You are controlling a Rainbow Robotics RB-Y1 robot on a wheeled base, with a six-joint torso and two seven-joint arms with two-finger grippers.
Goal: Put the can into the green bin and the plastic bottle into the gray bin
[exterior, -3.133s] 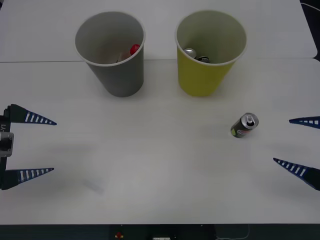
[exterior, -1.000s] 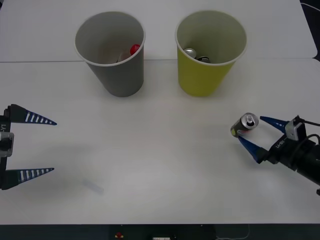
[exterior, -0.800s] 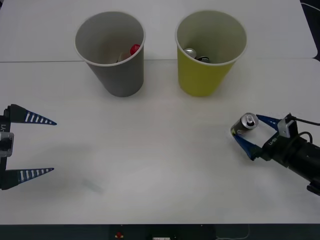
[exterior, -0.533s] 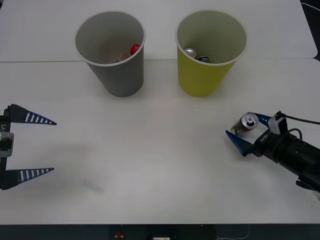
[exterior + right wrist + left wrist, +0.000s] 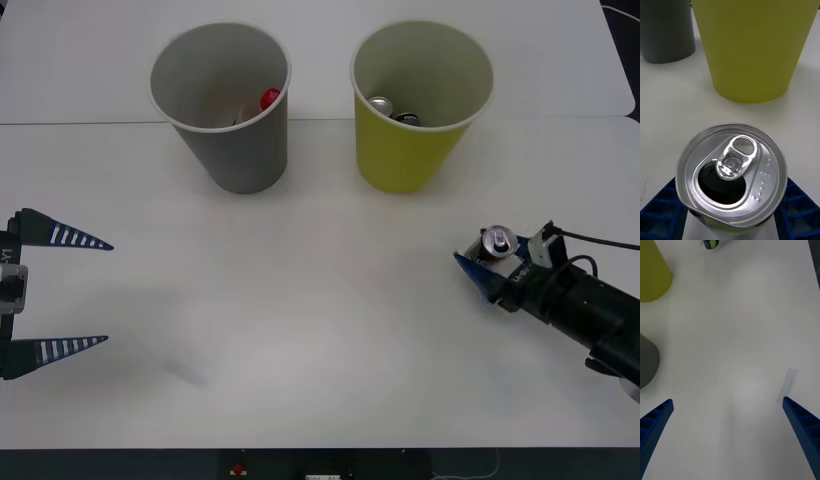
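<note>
White surface (image 5: 320, 330) carries the right gripper (image 5: 487, 266), its blue fingers pinching the upright can (image 5: 497, 246) just nearer than the green bin (image 5: 420, 105). Beside that bin stands the gray bin (image 5: 222, 105); the left gripper (image 5: 75, 292) hangs spread, well apart from it.

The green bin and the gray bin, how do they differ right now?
The green bin is yellow-green and stands on the robot's right side, near the right gripper closed on the can; the gray bin is gray and stands to its left. The green bin holds silver-topped cans; the gray bin holds something with a red cap. Both are upright, tapered, pale-rimmed, of like size.
</note>
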